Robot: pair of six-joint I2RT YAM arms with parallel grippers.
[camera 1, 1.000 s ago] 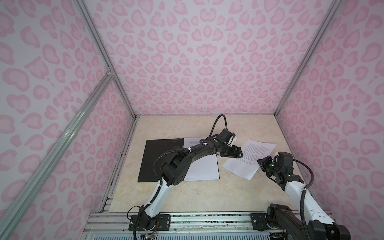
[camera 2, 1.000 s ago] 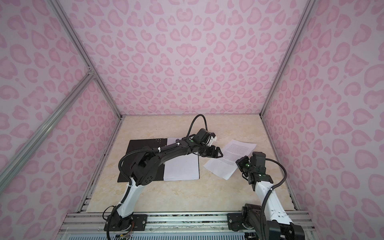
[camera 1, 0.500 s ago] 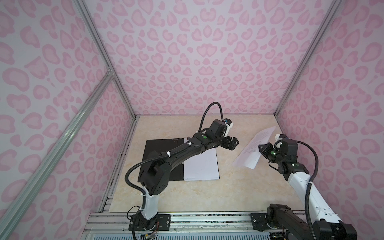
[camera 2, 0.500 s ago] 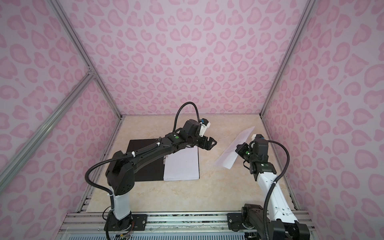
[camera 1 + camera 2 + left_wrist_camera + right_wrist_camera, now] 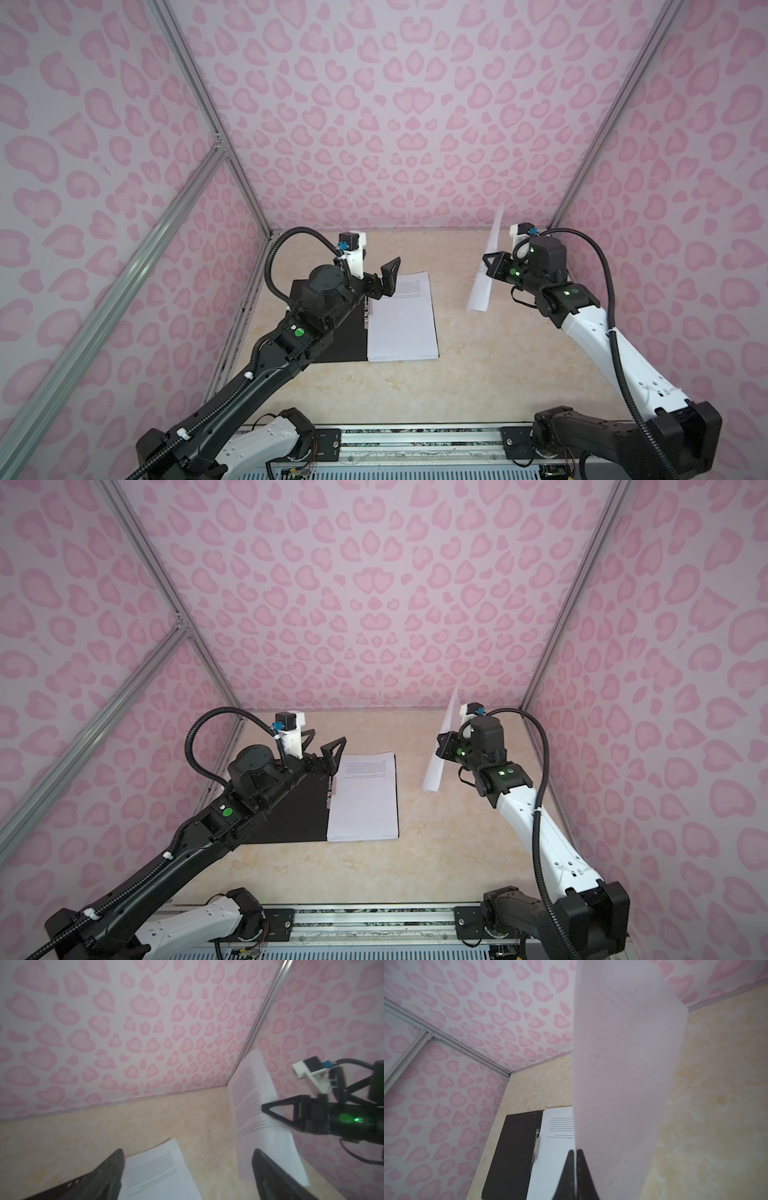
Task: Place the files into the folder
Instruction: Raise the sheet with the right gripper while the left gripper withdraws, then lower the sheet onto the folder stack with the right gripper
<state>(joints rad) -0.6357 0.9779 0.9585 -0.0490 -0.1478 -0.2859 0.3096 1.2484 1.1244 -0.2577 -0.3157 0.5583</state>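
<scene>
top right external view: my right claw [image 5: 575,1152] clamps one sheet [image 5: 623,1084] upright above the counter [image 5: 716,1105]; my left claw [image 5: 322,746] gapes over the folder [image 5: 291,812] and stacked files [image 5: 361,804].

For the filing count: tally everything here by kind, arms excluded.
Open folder: 1
Stack of printed sheets lying flat: 1, sheets in it uncountable
Single printed sheet held off the table in the right gripper, jaws shut: 1
Total: 3
</scene>
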